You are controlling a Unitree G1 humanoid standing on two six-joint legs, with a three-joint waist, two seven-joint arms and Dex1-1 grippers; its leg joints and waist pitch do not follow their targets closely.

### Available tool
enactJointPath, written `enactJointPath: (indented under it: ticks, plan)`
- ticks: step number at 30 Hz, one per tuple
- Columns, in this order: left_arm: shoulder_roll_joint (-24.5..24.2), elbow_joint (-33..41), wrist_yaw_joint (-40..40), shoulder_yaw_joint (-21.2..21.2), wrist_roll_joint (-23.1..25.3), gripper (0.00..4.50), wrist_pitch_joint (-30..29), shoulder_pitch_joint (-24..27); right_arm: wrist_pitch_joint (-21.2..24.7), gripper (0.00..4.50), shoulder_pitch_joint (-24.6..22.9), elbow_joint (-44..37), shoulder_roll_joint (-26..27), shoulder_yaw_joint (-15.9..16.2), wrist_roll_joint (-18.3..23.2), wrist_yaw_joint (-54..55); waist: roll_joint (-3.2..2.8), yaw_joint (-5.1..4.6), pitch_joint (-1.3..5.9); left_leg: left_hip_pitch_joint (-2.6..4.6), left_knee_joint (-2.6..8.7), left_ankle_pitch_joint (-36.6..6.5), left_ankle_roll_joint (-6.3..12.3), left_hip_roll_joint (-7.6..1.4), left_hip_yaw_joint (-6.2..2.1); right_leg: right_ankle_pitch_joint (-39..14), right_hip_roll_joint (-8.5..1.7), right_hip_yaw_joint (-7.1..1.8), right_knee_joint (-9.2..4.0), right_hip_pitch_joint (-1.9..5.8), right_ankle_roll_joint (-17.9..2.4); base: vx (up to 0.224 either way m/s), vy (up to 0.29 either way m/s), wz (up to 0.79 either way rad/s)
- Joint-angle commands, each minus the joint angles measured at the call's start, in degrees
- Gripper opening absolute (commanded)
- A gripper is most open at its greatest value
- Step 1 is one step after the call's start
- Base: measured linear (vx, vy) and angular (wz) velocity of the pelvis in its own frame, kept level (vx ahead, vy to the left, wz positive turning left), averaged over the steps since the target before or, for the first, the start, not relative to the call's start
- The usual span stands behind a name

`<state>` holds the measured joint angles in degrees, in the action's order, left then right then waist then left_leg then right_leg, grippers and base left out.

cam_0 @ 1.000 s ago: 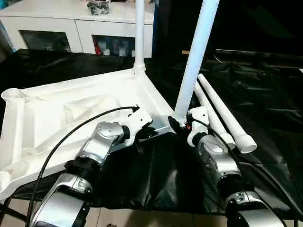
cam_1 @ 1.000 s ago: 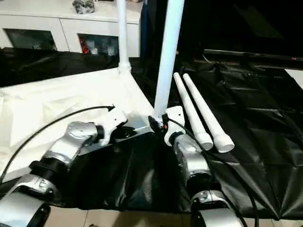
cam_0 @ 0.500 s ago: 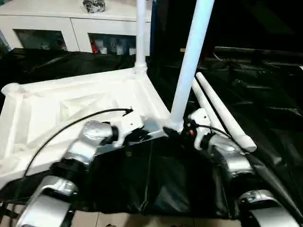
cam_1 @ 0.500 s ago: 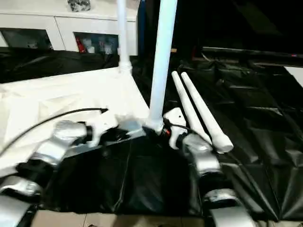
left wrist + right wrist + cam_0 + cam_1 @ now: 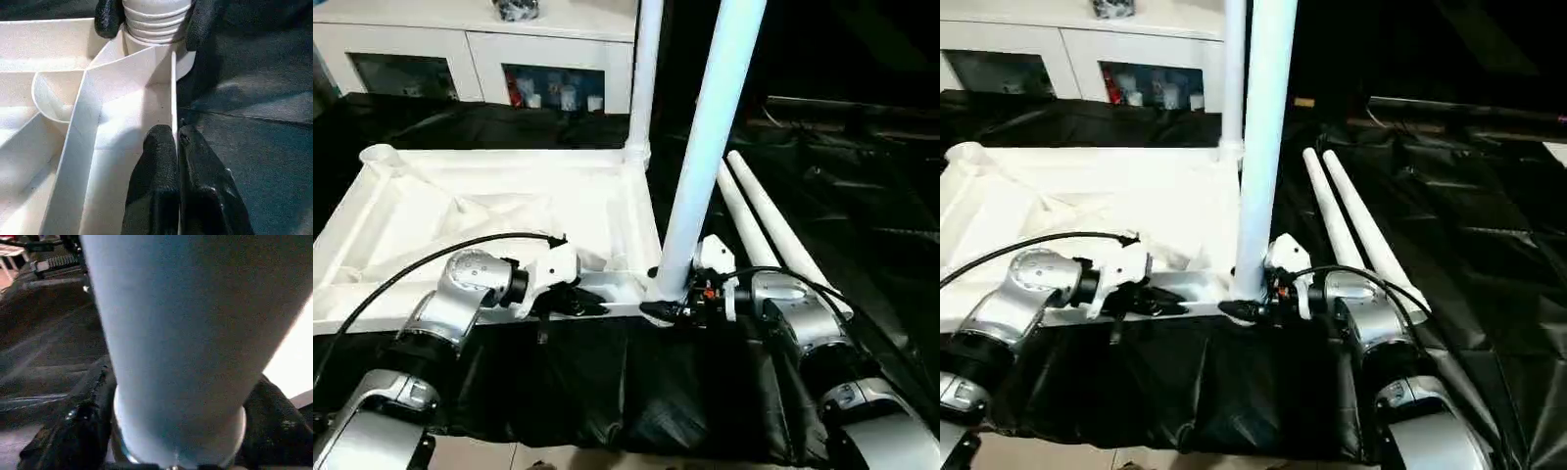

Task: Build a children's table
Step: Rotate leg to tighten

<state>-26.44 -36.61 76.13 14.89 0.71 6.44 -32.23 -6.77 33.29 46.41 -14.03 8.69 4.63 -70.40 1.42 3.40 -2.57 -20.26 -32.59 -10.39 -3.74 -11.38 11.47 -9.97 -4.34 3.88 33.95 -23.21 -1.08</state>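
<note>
Tabletop (image 5: 489,211): white plastic, lying underside up on the black sheet (image 5: 636,382), its ribs facing you. This is your landmark for every entry below.

Left arm: your silver forearm reaches in from the near left and slants away from you to the tabletop's near edge, wrist bent toward the near right corner. Left gripper (image 5: 177,142): its two black fingers are pressed together on the thin near rim wall of the tabletop, one on each side of it, a little way short of the corner socket.

Right arm: your forearm comes in from the near right, wrist turned inward so the gripper points across at the tabletop's near right corner. Right gripper (image 5: 668,305): fingers spread to either side of the base of the near leg (image 5: 705,147), right at its threaded end; in the left wrist view both black fingertips (image 5: 108,18) sit against the ribbed thread just above the socket.

Near leg: white tube, upright in the tabletop's near right corner socket.

Far leg (image 5: 644,78): white tube, upright in the tabletop's far right corner.

Spare legs (image 5: 764,220): two white tubes lying side by side on the black sheet, just right of the tabletop.

Cabinet (image 5: 480,49): white, glass doors, beyond the tabletop's far edge.

Writing, brands, labels: none that you can read.
</note>
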Motion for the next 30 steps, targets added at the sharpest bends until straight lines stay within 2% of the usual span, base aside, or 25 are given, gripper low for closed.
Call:
enactJointPath:
  ticks: [1, 3, 4, 5, 6, 7, 8, 9, 10, 11, 12, 13, 14, 15, 16, 18, 19, 21, 23, 25, 26, 28, 30]
  plan:
    - [0.24, -0.98, 1.04, 1.49, 0.44, 0.00, -0.03, 0.01, 1.13, 2.96, 0.18, 0.74, 0.13, 0.81, 0.14, -1.38, 0.00, 0.24, 3.13, 0.42, 3.50, -13.05, 2.14, -2.52, -0.76, -14.48, -3.95, -2.80, -3.52, 2.67, -12.94, 0.000, 0.000, 0.00]
    - [1.23, -1.58, -1.71, 0.98, 0.79, 0.00, -1.06, -0.32, 2.51, 2.77, -0.79, -0.28, 1.02, 0.07, 0.89, 0.59, 0.09, 0.26, 3.22, 0.37, 3.44, -12.23, 2.20, -2.52, -0.74, -13.53, -3.92, -2.82, -3.33, 2.71, -13.00, 0.000, 0.000, 0.00]
    - [2.92, -2.47, -6.60, 0.53, 1.88, 0.00, -2.68, -1.05, 3.74, 2.75, -2.09, -1.05, 2.45, -0.86, 0.76, 5.92, 0.25, 0.24, 3.09, 0.33, 3.49, -12.28, 2.33, -2.49, -0.75, -13.96, -3.91, -2.79, -3.44, 2.66, -12.94, 0.000, 0.000, 0.00]
    - [3.07, -2.54, -7.02, 0.50, 1.98, 0.00, -2.83, -1.12, 3.81, 2.74, -2.19, -1.08, 2.58, -0.94, 0.69, 6.50, 0.28, 0.17, 2.95, 0.39, 3.58, -12.21, 2.15, -2.51, -0.68, -14.40, -3.82, -2.86, -3.60, 2.58, -12.62, 0.000, 0.000, 0.00]
    - [4.57, -3.06, -10.45, 0.12, 2.53, 0.00, -4.00, -1.70, 3.91, 2.74, -2.98, -0.95, 3.92, -1.83, -0.05, 12.21, 0.19, 0.15, 2.84, 0.70, 3.62, -13.78, 1.53, -2.49, -0.73, -16.98, -4.01, -2.96, -3.97, 2.30, -12.19, 0.000, 0.000, 0.00]
    - [6.13, -3.15, -12.76, -0.45, 2.27, 0.00, -5.14, -2.06, 3.35, 2.73, -3.36, -0.33, 5.26, -2.83, -0.67, 17.64, 0.41, 0.00, 2.72, 0.96, 3.73, -15.84, 0.43, -2.26, -0.99, -22.26, -4.22, -2.93, -4.57, 2.02, -10.69, 0.000, 0.000, 0.00]
    - [8.23, -2.95, -15.60, -1.35, 1.60, 0.00, -7.75, -2.49, 2.61, 2.72, -3.41, 0.80, 6.92, -4.35, -1.70, 25.76, 0.38, -0.14, 2.70, 0.93, 3.78, -15.97, -0.20, -2.31, -1.09, -23.21, -4.27, -2.98, -4.50, 2.01, -10.27, 0.000, 0.000, 0.00]
    - [8.23, -2.95, -15.60, -1.35, 1.60, 0.00, -7.75, -2.49, 2.61, 2.72, -3.41, 0.80, 6.92, -4.35, -1.70, 25.76, 0.34, -0.26, 2.64, 0.94, 3.89, -16.22, -0.65, -2.28, -1.18, -24.19, -4.27, -2.97, -4.64, 1.89, -9.96, 0.000, 0.000, 0.00]
    - [10.21, -2.53, -18.11, -0.96, 2.26, 0.00, -8.84, -2.83, 4.87, 2.72, -2.98, 1.96, 8.91, -6.37, -1.68, 33.78, 0.39, -0.57, 2.58, 0.95, 3.99, -17.57, -0.96, -2.10, -1.40, -27.25, -4.21, -2.84, -5.11, 1.86, -8.57, 0.000, 0.000, 0.00]
    - [10.58, -2.53, -18.67, -0.91, 2.41, 0.00, -9.04, -2.92, 5.09, 2.72, -2.89, 2.13, 9.23, -6.62, -1.61, 34.71, 0.39, -0.57, 2.58, 0.95, 3.99, -17.57, -0.96, -2.10, -1.40, -27.25, -4.21, -2.84, -5.11, 1.86, -8.57, 0.000, 0.000, 0.00]
    - [11.84, -2.53, -20.63, -0.72, 2.92, 0.00, -9.75, -3.22, 5.88, 2.72, -2.58, 2.69, 10.32, -7.48, -1.35, 37.97, 0.01, -0.64, 2.53, 1.17, 3.97, -18.83, -0.88, -2.05, -1.42, -28.58, -4.15, -2.83, -5.51, 1.57, -7.80, 0.000, 0.000, 0.00]
    - [14.01, -2.52, -23.69, -0.49, 3.58, 0.00, -11.04, -3.74, 6.49, 2.72, -2.27, 3.25, 12.26, -8.38, -1.18, 42.30, 0.12, -0.79, 2.61, 1.17, 3.90, -19.15, -0.78, -1.95, -1.48, -29.05, -4.16, -2.82, -5.57, 1.58, -7.45, 0.000, 0.000, 0.00]
    - [14.93, -2.45, -24.82, -0.30, 3.91, 0.00, -11.45, -3.92, 6.40, 2.72, -2.28, 3.26, 13.19, -8.43, -1.32, 43.77, -0.21, -0.90, 2.58, 1.10, 3.99, -19.29, -0.74, -1.96, -1.53, -29.25, -4.14, -2.79, -5.79, 1.56, -7.17, 0.000, 0.000, 0.00]
    - [16.53, -2.36, -26.87, 0.29, 4.80, 0.00, -11.92, -4.19, 6.02, 2.72, -2.43, 2.99, 15.12, -8.45, -1.60, 46.28, -0.04, -0.91, 2.53, 1.22, 3.94, -19.76, -0.52, -1.90, -1.47, -29.37, -4.01, -2.74, -5.93, 1.38, -6.91, 0.000, 0.000, 0.00]
    - [17.63, -2.27, -27.82, 0.87, 5.37, 0.00, -11.99, -4.26, 5.25, 2.72, -2.56, 2.69, 16.54, -8.26, -1.57, 46.83, -0.52, -0.79, 2.53, 1.29, 3.92, -20.07, -0.57, -1.87, -1.53, -29.30, -4.06, -2.78, -5.91, 1.31, -6.88, 0.000, 0.000, 0.00]
    - [18.67, -2.20, -29.39, 1.58, 6.43, 0.00, -11.69, -4.30, 3.57, 2.72, -2.69, 2.21, 18.13, -8.39, -1.41, 47.56, -0.16, -0.83, 2.59, 1.17, 3.94, -20.60, -0.15, -1.77, -1.59, -29.99, -4.07, -2.70, -6.05, 1.39, -6.39, 0.000, 0.000, 0.00]
    - [18.81, -2.16, -29.61, 1.72, 6.63, 0.00, -11.56, -4.28, 3.10, 3.07, -2.72, 2.02, 18.35, -8.49, -1.31, 47.62, -0.24, -0.71, 2.69, 1.00, 3.99, -20.03, 0.33, -1.83, -1.60, -28.72, -4.05, -2.78, -5.97, 1.46, -6.43, 0.000, 0.000, 0.00]
    - [18.98, -1.92, -28.92, 1.73, 6.30, 0.00, -11.71, -4.10, 2.82, 3.42, -2.77, 1.43, 18.10, -8.58, -1.22, 47.51, -0.33, -0.70, 2.67, 0.84, 4.07, -19.91, 0.51, -1.83, -1.61, -27.70, -4.00, -2.76, -5.88, 1.55, -6.68, 0.000, 0.000, 0.00]
    - [18.25, -1.13, -27.01, 1.70, 5.82, 0.00, -10.87, -3.50, 2.80, 3.50, -2.67, 0.69, 16.46, -7.96, -1.55, 45.77, -0.30, -0.73, 2.77, 0.64, 4.14, -19.60, 0.68, -1.87, -1.64, -26.01, -3.96, -2.75, -5.63, 1.75, -7.13, 0.000, 0.000, 0.00]
    - [16.69, -0.70, -24.97, 1.54, 5.72, 0.00, -8.98, -3.01, 2.75, 3.85, -2.60, 0.11, 14.43, -7.13, -1.70, 42.36, -0.32, -0.72, 2.78, 0.55, 4.09, -18.95, 1.09, -1.85, -1.49, -23.57, -3.91, -2.82, -5.42, 1.88, -8.07, 0.000, 0.000, 0.00]
    - [16.69, -0.70, -24.97, 1.54, 5.72, 0.00, -8.98, -3.01, 2.75, 3.85, -2.60, 0.11, 14.43, -7.13, -1.70, 42.36, -0.28, -0.69, 2.83, 0.44, 4.04, -18.67, 1.24, -1.81, -1.50, -23.13, -3.96, -2.83, -5.35, 2.01, -8.20, 0.000, 0.000, 0.00]
    - [12.98, -0.14, -19.83, 1.22, 4.99, 0.00, -5.78, -2.12, 2.15, 3.85, -3.11, -1.25, 10.44, -5.30, -1.49, 31.90, -0.28, -0.65, 2.91, 0.23, 3.95, -17.58, 2.12, -1.88, -1.44, -20.79, -3.96, -2.87, -5.08, 2.24, -8.76, 0.000, 0.000, 0.00]
    - [12.07, -0.05, -18.60, 1.20, 4.79, 0.00, -5.25, -1.95, 2.15, 3.85, -3.26, -1.73, 9.54, -4.93, -1.20, 29.28, -0.16, -0.68, 2.90, 0.01, 3.85, -16.48, 2.74, -1.81, -1.35, -19.36, -4.00, -2.93, -4.86, 2.42, -9.52, 0.000, 0.000, 0.00]
